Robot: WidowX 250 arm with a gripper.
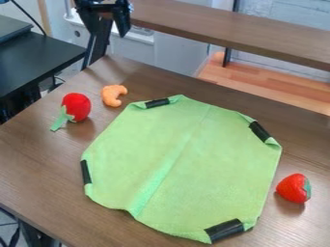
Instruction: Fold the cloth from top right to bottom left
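The tool (107, 30) hangs past the bench's (35, 154) far edge with its two fingers spread and nothing between them. The green cloth (174, 169) lies open on the bench, below the tool and off to its right, well apart from it. Black strips sit along its cut corners, likely as firm places to grip; the upper-right strip (260, 131) seems the one to take first. Nearer the tool, a red toy (76, 106) and an orange toy (113, 95) lie outside the cloth, leaving the fold free.
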